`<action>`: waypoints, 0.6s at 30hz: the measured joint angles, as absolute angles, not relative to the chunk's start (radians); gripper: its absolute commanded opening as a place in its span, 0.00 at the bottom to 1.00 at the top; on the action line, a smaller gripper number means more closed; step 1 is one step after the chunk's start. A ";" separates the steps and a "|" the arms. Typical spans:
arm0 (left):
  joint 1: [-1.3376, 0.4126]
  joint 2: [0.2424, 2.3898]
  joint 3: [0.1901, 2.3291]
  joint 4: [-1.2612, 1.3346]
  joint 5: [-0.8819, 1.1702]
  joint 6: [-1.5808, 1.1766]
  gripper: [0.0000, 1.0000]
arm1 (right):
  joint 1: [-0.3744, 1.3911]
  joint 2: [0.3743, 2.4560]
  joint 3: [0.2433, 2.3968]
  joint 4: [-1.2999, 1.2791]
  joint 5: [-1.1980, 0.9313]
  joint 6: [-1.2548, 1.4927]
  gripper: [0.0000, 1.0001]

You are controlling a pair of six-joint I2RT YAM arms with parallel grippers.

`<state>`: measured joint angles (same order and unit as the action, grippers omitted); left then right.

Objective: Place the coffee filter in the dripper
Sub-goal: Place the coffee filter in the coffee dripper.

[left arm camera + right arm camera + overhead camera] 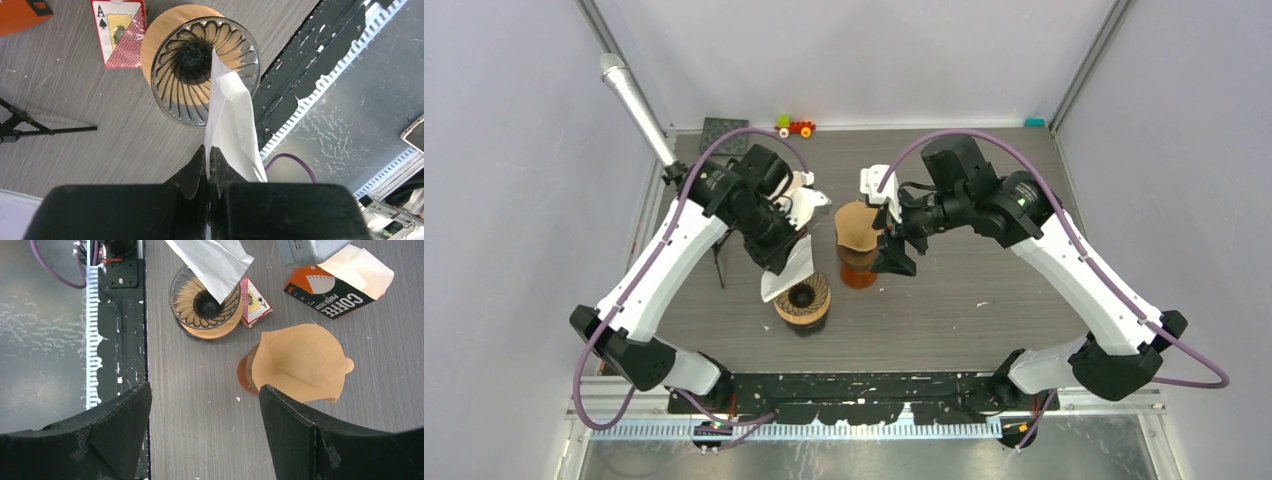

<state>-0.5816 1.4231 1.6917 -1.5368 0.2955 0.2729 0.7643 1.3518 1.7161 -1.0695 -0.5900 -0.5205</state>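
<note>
Step in hand: seating the paper. My judgement is that the carry is done and the drop is not.
Left claw: my left claw (208, 150) is pinched tight on the upper edge of the white filter (232, 115), jaws together with only paper between them.
Right claw: my right claw (205, 390) is spread wide and holds nothing. It hangs above the brown filter (300, 362).
White filter: folded flat, hanging point-down from the left claw. Its tip is still above the mouth of the glass dripper (167, 65), not yet in it.
Glass dripper: upright on its round wooden base, at about 8 o'clock from the amber dripper (858, 272) in the top view, near but apart.
Brown filter: opened into a cone, sitting in the amber dripper, loose and a bit askew.
Bystanders: in the right wrist view the card pack (255, 302) lies just beside the glass dripper at its 3 o'clock, and the filter box (332, 290) is further off at 2 o'clock.
Next move: lower the left claw so the point goes in, then let go.
Watch for: the paper is flat, not opened. Released like this, it would likely lean on one wall or tip over the rim. It probably needs a nudge to spread.
</note>
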 measured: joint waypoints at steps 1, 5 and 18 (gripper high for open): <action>-0.583 1.427 1.691 -1.539 0.287 0.273 0.00 | 0.764 1.353 1.716 -1.071 -0.590 -0.522 0.83; -0.603 1.446 1.688 -1.544 0.242 0.273 0.00 | 0.765 1.356 1.716 -1.071 -0.591 -0.527 0.83; -0.627 1.540 1.623 -1.549 0.196 0.273 0.04 | 0.981 1.496 1.736 -1.078 -0.496 -0.587 0.83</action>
